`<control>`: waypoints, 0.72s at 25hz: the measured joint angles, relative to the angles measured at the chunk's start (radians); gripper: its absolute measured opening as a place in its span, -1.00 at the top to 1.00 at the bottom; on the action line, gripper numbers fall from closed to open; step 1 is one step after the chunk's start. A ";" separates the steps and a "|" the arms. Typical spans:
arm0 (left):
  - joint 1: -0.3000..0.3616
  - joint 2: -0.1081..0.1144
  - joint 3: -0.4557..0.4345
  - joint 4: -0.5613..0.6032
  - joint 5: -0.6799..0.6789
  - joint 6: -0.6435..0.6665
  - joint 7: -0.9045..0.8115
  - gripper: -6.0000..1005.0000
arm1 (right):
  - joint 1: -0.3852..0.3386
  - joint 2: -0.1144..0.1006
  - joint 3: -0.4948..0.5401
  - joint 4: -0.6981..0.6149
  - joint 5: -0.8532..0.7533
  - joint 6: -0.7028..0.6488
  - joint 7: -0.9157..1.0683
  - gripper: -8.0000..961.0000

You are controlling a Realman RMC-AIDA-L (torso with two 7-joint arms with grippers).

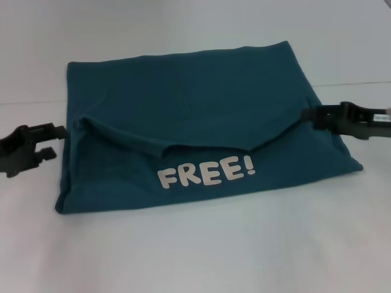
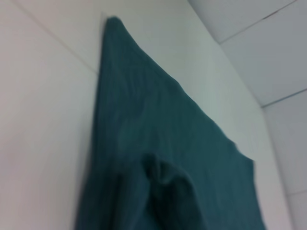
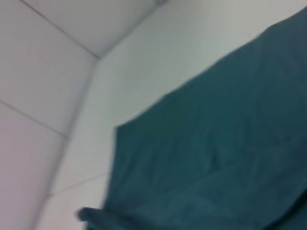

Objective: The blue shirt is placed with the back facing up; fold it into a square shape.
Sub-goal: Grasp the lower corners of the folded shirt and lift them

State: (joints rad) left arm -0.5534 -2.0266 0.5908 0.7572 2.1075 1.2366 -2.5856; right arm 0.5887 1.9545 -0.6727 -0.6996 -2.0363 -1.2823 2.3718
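Observation:
The blue shirt (image 1: 183, 104) lies on the white table as a wide teal rectangle. A folded-over layer sags across its middle. White lettering "FREE!" (image 1: 206, 171) shows on the near part. My left gripper (image 1: 56, 141) stands open just off the shirt's left edge, level with the fold's left end and holding nothing. My right gripper (image 1: 305, 116) is at the shirt's right edge, part open at the fold's right end, and the cloth rises to it. Both wrist views show only the teal cloth, the blue shirt (image 2: 158, 143) and the blue shirt (image 3: 230, 134), on the table, with no fingers in sight.
The white table (image 1: 195, 250) reaches around the shirt on all sides, with bare surface in front of it. A pale wall (image 1: 183, 24) rises behind the shirt's far edge.

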 joint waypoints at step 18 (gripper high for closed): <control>0.065 -0.007 -0.090 -0.031 -0.010 0.181 0.123 -0.28 | -0.060 -0.078 0.121 0.143 0.089 -0.199 -0.154 -0.09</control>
State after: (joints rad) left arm -0.4884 -2.0336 0.5010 0.7266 2.0978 1.4177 -2.4623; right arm 0.5289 1.8768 -0.5519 -0.5564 -1.9471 -1.4808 2.2175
